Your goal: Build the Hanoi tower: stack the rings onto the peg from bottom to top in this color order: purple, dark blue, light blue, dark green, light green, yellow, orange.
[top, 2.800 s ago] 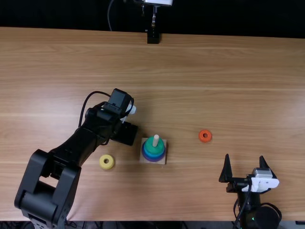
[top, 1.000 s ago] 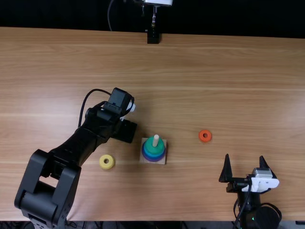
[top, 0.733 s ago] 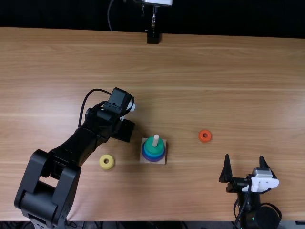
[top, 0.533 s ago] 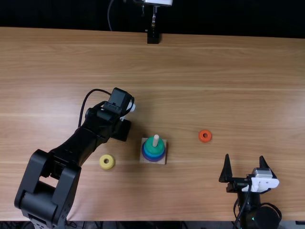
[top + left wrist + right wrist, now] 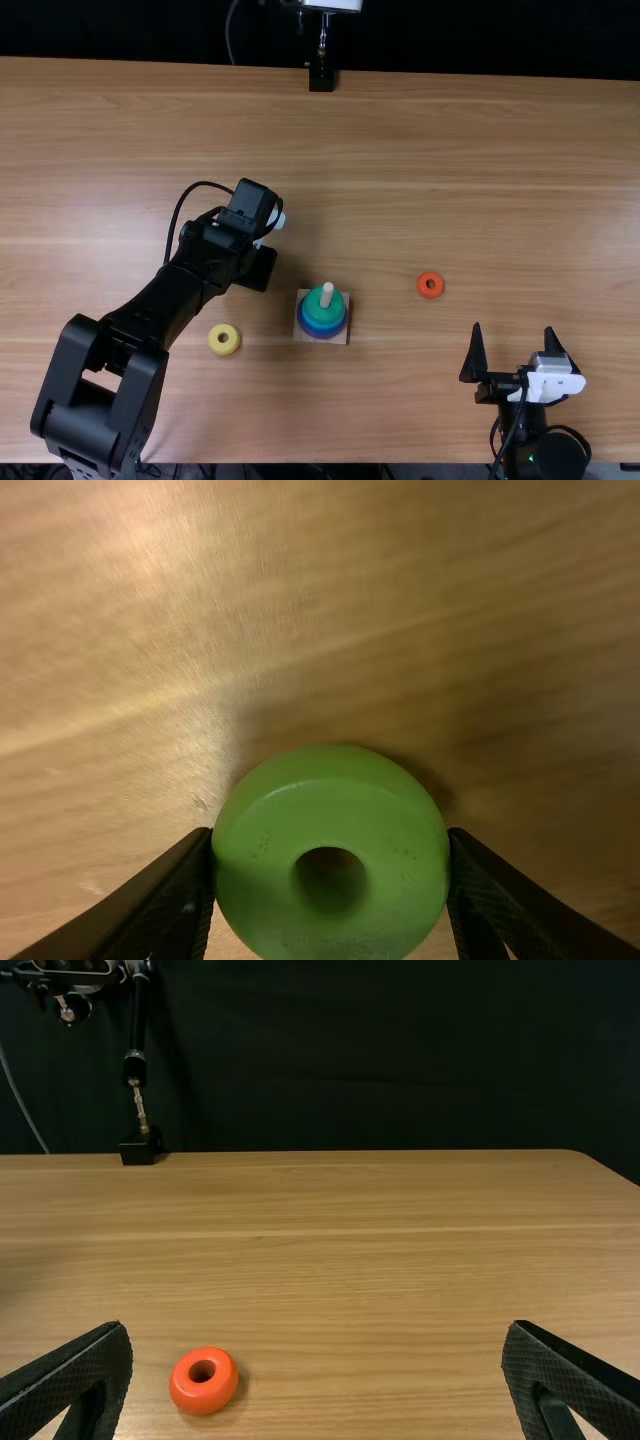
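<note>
Green between black at the moment: the left gripper has the light green ring pinched across its sides. The two fingers are only as far apart as the ring is wide, one touching each side, and the hole between them is unblocked. Pretty sensible grip imo, since the hole has to go down over the peg.

Just beside that gripper, to its right and closer to the table's near edge, is the stack on its wooden base: purple ring low down, dark blue ring above, dark green ring on top. Can just make out the light blue one between the dark blue and dark green. Light green looks like the right one to go next.

Yellow ring lies near the same gripper, toward the near edge, probably handy for that arm afterwards. Orange ring is well off to its right, past the stack. Farther out again, the right gripper is spread wide with nothing in it, so I'd guess orange could be its job.
</note>
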`<state>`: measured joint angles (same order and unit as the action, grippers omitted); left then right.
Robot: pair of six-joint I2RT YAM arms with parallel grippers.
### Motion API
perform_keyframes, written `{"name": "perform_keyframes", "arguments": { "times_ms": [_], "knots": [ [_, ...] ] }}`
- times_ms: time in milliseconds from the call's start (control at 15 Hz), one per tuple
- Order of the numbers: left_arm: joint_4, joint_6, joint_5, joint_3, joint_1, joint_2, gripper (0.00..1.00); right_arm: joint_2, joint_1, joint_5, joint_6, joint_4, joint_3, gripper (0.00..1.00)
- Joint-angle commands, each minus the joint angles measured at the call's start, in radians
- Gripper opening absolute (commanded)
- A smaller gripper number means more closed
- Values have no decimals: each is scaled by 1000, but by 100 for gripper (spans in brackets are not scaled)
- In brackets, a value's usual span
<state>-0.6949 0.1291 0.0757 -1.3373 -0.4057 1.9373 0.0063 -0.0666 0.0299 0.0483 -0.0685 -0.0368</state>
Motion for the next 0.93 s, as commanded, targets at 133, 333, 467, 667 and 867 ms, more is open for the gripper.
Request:
{"name": "perform_keyframes", "arguments": {
  "times_ms": [133, 333, 467, 667, 867],
  "knots": [
    [-261, -2, 14, -211, -1, -21, 0, -6, -4, 1, 1, -1, 15, 100],
    [-478, 0, 11, -381, -15, -44, 0, -6, -4, 1, 1, -1, 15, 100],
    [-584, 7, 7, -476, -62, -58, 0, -6, -4, 1, 1, -1, 15, 100],
    [-688, 92, 9, -591, -134, -67, 0, -6, -4, 1, 1, -1, 15, 100],
    [-721, 175, 11, -639, -211, -97, 0, -6, -4, 1, 1, -1, 15, 100]
  ]
}}
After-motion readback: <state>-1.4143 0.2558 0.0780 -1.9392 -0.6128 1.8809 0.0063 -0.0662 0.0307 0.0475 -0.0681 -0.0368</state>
